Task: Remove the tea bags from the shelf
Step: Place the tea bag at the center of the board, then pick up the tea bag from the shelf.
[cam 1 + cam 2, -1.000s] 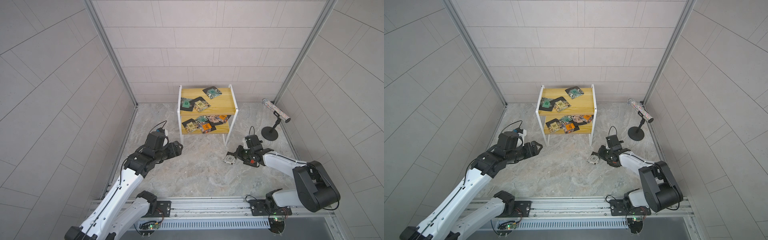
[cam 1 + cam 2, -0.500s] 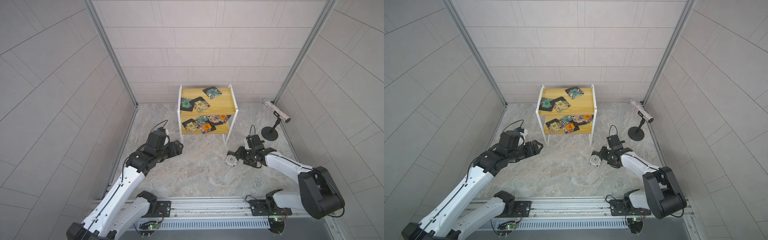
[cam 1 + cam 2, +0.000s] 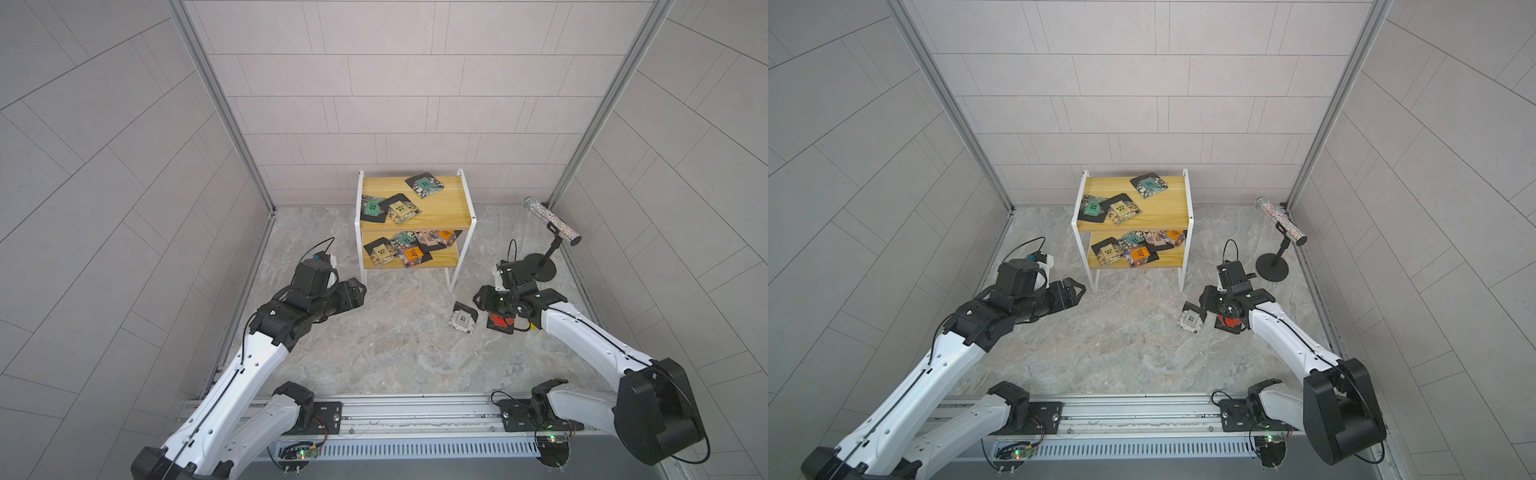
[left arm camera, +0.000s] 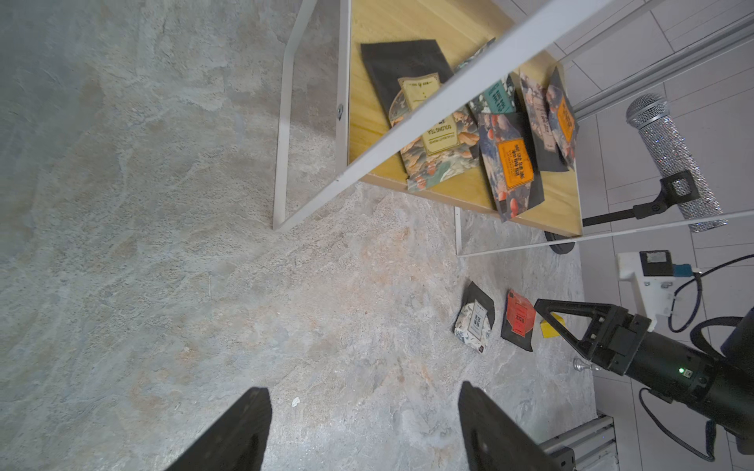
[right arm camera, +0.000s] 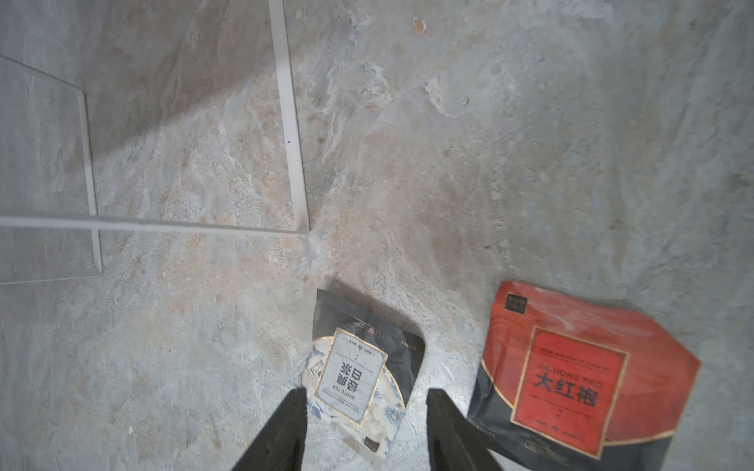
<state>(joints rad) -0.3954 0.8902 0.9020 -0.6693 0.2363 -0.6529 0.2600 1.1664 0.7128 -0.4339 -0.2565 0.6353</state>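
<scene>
The shelf (image 3: 436, 210) stands at the back with yellow boards and a white frame. Three tea bags lie on its top board, among them a teal one (image 3: 424, 185). Several more (image 3: 409, 249) overlap on the lower board (image 4: 469, 191). On the floor right of the shelf lie a white-labelled tea bag (image 3: 462, 318) (image 5: 359, 379) and a red one (image 3: 500, 322) (image 5: 571, 375). My right gripper (image 5: 367, 393) (image 3: 478, 301) is open just above the white bag, a finger on either side, not gripping it. My left gripper (image 4: 363, 389) (image 3: 359, 291) hangs open and empty above the floor, left of the shelf.
A glittery microphone on a black round stand (image 3: 550, 226) is at the back right, close behind the right arm. A small plain yellow piece (image 4: 551, 326) lies by the red bag. Tiled walls close in three sides; the arms' rail (image 3: 415, 409) runs along the front.
My right gripper has gone from shut to open and let go of the white-labelled tea bag, which now lies on the floor. The left arm has hardly moved.
</scene>
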